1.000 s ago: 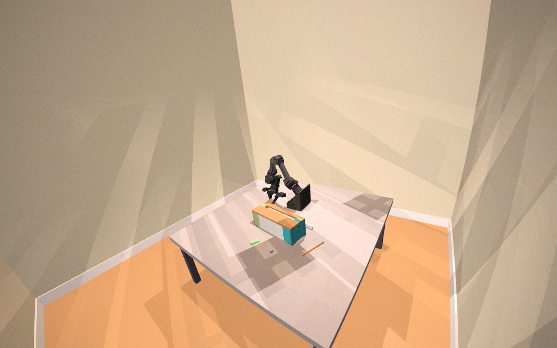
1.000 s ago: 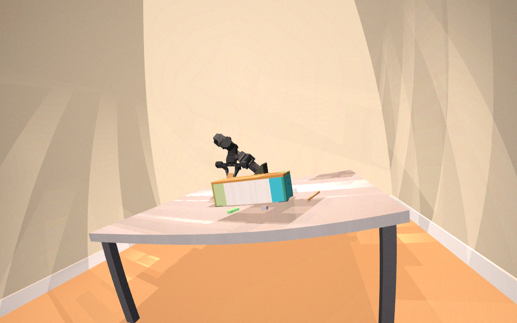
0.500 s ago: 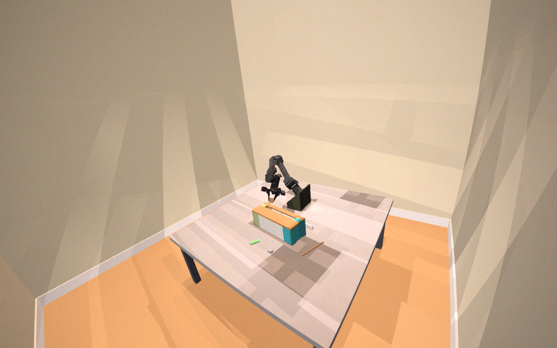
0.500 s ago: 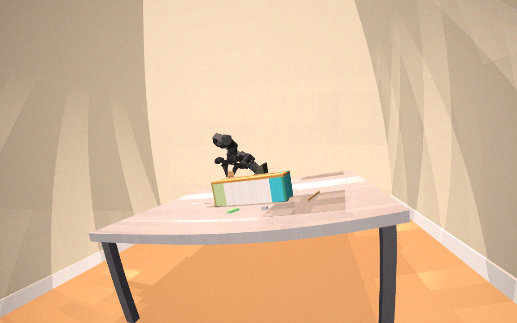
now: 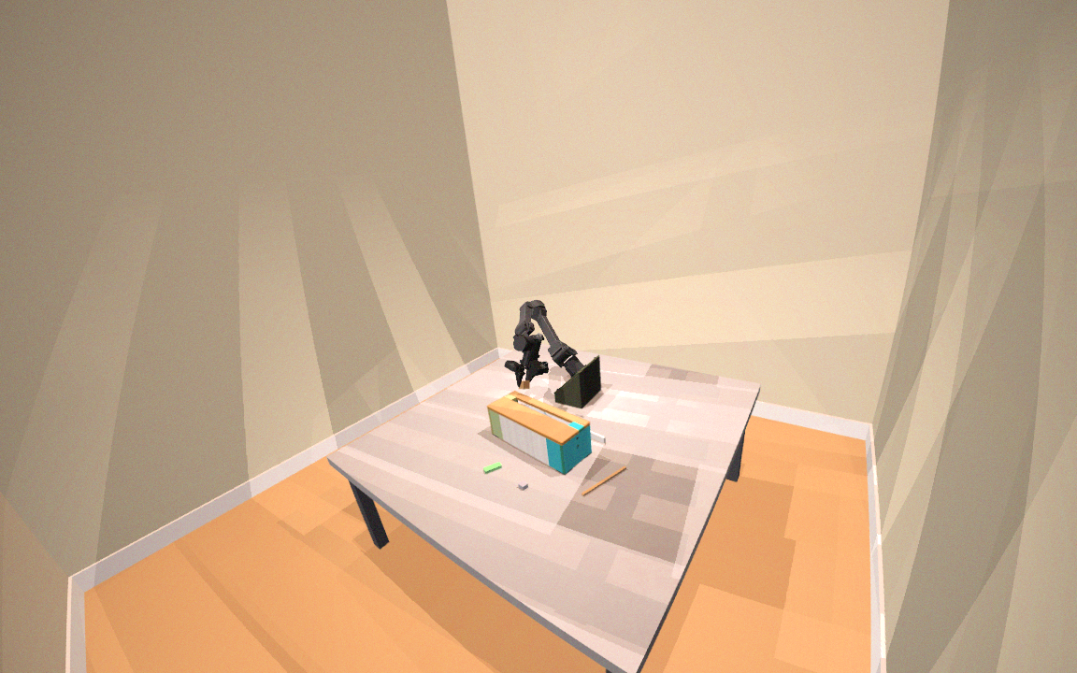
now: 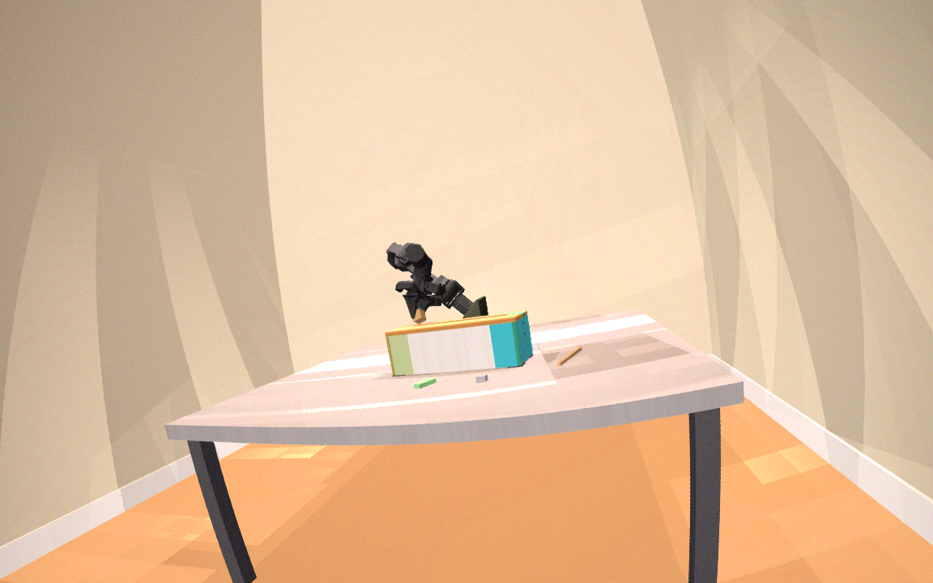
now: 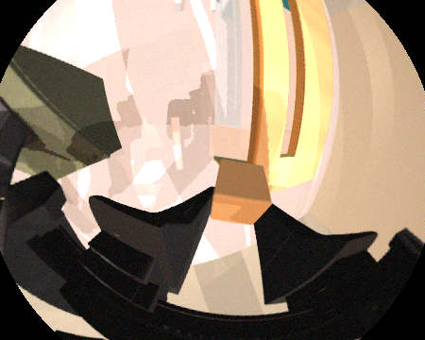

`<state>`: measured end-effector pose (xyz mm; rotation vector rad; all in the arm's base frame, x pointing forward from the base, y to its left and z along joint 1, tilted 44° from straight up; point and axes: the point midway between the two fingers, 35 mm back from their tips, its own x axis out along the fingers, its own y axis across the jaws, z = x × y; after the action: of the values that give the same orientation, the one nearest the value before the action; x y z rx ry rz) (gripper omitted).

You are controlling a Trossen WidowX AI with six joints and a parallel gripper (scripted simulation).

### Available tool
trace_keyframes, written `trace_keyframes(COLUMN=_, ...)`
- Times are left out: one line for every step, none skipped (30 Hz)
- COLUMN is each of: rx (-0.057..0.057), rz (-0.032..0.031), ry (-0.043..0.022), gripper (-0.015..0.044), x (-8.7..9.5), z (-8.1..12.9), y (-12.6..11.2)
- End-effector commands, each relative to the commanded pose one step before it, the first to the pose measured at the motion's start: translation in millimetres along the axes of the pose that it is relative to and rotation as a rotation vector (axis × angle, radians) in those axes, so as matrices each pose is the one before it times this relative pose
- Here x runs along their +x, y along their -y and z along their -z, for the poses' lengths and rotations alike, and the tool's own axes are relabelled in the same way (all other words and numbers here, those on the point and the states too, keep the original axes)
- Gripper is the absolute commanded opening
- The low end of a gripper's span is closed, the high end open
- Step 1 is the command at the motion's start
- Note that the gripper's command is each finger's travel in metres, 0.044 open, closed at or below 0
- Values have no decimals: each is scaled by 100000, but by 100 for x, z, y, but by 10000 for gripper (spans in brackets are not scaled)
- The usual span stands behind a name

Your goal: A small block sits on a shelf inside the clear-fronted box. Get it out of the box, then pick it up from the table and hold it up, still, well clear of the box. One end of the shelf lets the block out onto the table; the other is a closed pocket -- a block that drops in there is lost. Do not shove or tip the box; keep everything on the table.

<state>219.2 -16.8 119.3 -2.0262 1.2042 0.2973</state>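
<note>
My gripper [image 5: 523, 382] [image 6: 419, 317] [image 7: 234, 195] is shut on a small orange block [image 7: 239, 193] [image 6: 419, 317] [image 5: 522, 383] and holds it in the air behind the box's left end, a little above its top. The box [image 5: 538, 430] [image 6: 455, 346] stands on the table [image 5: 475, 519] [image 6: 600, 391]. It has an orange slotted top [image 7: 272, 70], a whitish front, a green left end and a teal right end. What is inside the box does not show.
A green chip [image 5: 491, 468] [image 6: 424, 382], a small grey piece [image 5: 523, 483] [image 6: 481, 377] and a thin orange stick [image 5: 604, 480] [image 6: 569, 355] lie on the table in front of and right of the box. The arm's dark base plate [image 5: 580, 383] stands behind the box.
</note>
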Motion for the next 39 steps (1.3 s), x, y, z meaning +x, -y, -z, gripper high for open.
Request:
trace_keyframes(rx=-13109, rz=1196, ry=-840, gripper=0, x=-335, z=116, y=407)
trace_keyframes(rx=-3886, rz=136, ry=-225, gripper=0, x=-63, z=36, y=51)
trace_keyframes(rx=-3886, rz=130, ry=-230, gripper=0, x=-63, z=38, y=50)
trace_keyframes(rx=-3886, rz=123, ry=-236, gripper=0, x=-63, z=40, y=48)
trace_keyframes(rx=-3886, rz=116, ry=-240, gripper=0, x=-63, z=42, y=47)
trace_keyframes(rx=-3886, rz=109, ry=-245, gripper=0, x=-63, z=44, y=46)
trace_keyframes(rx=-3886, rz=102, ry=-249, gripper=0, x=-63, z=46, y=44)
trace_keyframes(rx=-3885, rz=95, ry=-254, gripper=0, x=-63, z=48, y=42)
trace_keyframes(rx=-3885, rz=87, ry=-258, gripper=0, x=-63, z=50, y=41)
trace_keyframes(rx=-3885, rz=79, ry=-262, gripper=0, x=-63, z=52, y=39)
trace_keyframes(rx=-3885, rz=72, ry=-265, gripper=0, x=-63, z=53, y=37)
trace_keyframes(rx=-3885, rz=63, ry=-269, gripper=0, x=-64, z=55, y=35)
trace_keyframes(rx=-3884, rz=55, ry=-272, gripper=0, x=-64, z=57, y=33)
trace_keyframes(rx=-3884, rz=47, ry=-275, gripper=0, x=-64, z=58, y=31)
trace_keyframes(rx=-3884, rz=38, ry=-277, gripper=0, x=-64, z=60, y=29)
trace_keyframes(rx=-3884, rz=30, ry=-280, gripper=0, x=-64, z=61, y=27)
trace_keyframes(rx=-3883, rz=21, ry=-282, gripper=0, x=-64, z=62, y=25)
trace_keyframes(rx=-3883, rz=12, ry=-283, gripper=0, x=-64, z=63, y=22)
trace_keyframes(rx=-3883, rz=3, ry=-285, gripper=0, x=-64, z=65, y=20)
trace_keyframes(rx=-3883, rz=-6, ry=-286, gripper=0, x=-64, z=66, y=18)
trace_keyframes(rx=-3882, rz=-15, ry=-287, gripper=0, x=-64, z=67, y=15)
trace_keyframes(rx=-3882, rz=-24, ry=-288, gripper=0, x=-64, z=67, y=13)
trace_keyframes(rx=-3882, rz=-34, ry=-288, gripper=0, x=-64, z=68, y=10)
trace_keyframes(rx=-3882, rz=-43, ry=-288, gripper=0, x=-64, z=69, y=8)
trace_keyframes(rx=-3881, rz=-52, ry=-288, gripper=0, x=-64, z=70, y=5)
trace_keyframes(rx=-3881, rz=-62, ry=-288, gripper=0, x=-64, z=70, y=2)
trace_keyframes(rx=-3881, rz=-71, ry=-287, gripper=0, x=-65, z=70, y=0)
trace_keyframes(rx=-3880, rz=-81, ry=-286, gripper=0, x=-65, z=71, y=-3)
trace_keyframes(rx=-3880, rz=-90, ry=-284, gripper=0, x=-65, z=71, y=-6)
trace_keyframes(rx=-3880, rz=-100, ry=-282, gripper=0, x=-65, z=71, y=-8)
trace_keyframes(rx=-3222, rz=-90, ry=-233, gripper=0, x=-54, z=59, y=-9)
trace_keyframes(rx=-1933, rz=-57, ry=-139, gripper=0, x=-32, z=35, y=-7)
trace_keyframes(rx=-644, rz=-20, ry=-46, gripper=0, x=-11, z=12, y=-2)
trace_keyframes(rx=0, rz=0, ry=0, gripper=0, x=0, z=0, y=0)
trace_keyframes(rx=0, rz=0, ry=0, gripper=0, x=0, z=0, y=0)
trace_keyframes(rx=0, rz=0, ry=0, gripper=0, x=0, z=0, y=0)
trace_keyframes(rx=0, rz=0, ry=0, gripper=0, x=0, z=0, y=0)
trace_keyframes(rx=0, rz=0, ry=0, gripper=0, x=0, z=0, y=0)
trace_keyframes(rx=0, rz=0, ry=0, gripper=0, x=0, z=0, y=0)
